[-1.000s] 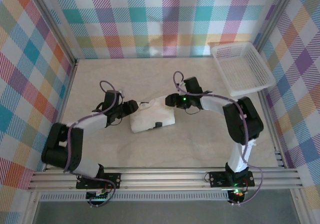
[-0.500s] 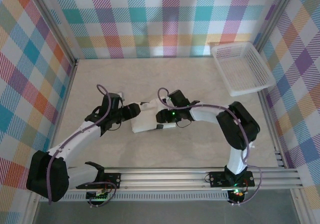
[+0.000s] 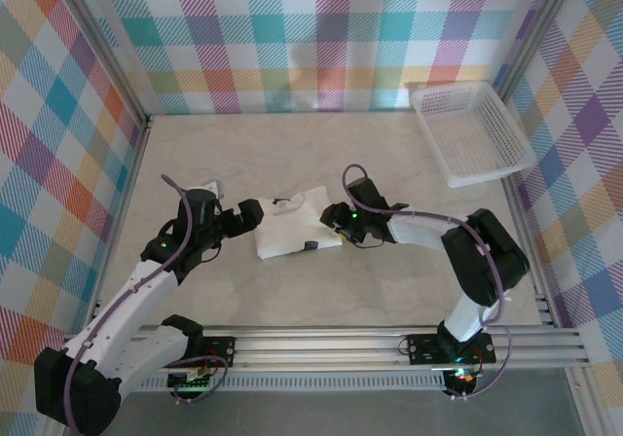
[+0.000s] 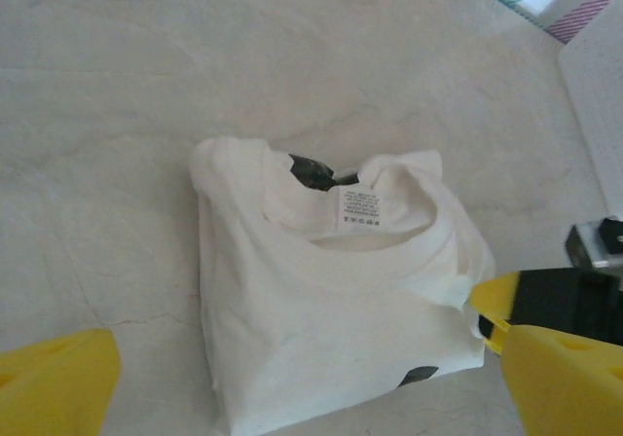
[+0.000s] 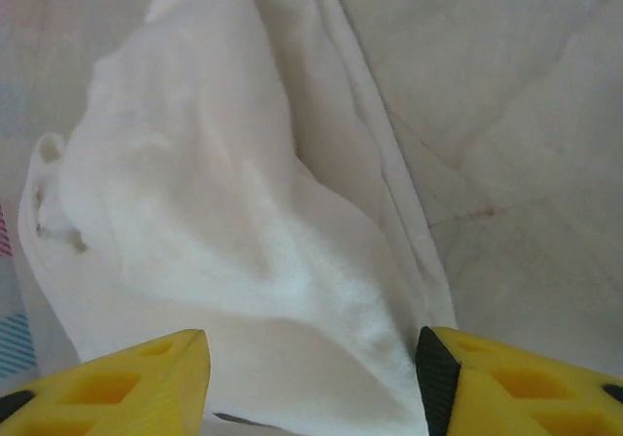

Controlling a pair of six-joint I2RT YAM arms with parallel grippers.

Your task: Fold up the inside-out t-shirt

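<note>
The inside-out t-shirt (image 3: 290,230) lies as a small white folded packet mid-table, collar and printed label (image 4: 358,207) on top. My left gripper (image 3: 253,212) sits at its left edge, open wide. In the left wrist view its yellow fingers (image 4: 54,382) flank the t-shirt (image 4: 321,300) without touching it. My right gripper (image 3: 332,218) is at the packet's right edge, jaws apart. A raised fold of the t-shirt (image 5: 214,193) bulges between the right gripper (image 5: 311,353) fingers. One of those fingertips (image 4: 494,305) rests against the cloth's right corner.
A white lattice basket (image 3: 469,132) stands at the back right corner. Checked walls close the table (image 3: 389,290) on three sides, with a metal rail along the near edge. Bare tabletop lies in front of and behind the shirt.
My left gripper has opened wide and let go at the shirt's left edge. The right gripper dipped onto the packet, then slid back to its right edge, narrowing slightly. The lifted cloth now lies lower.
</note>
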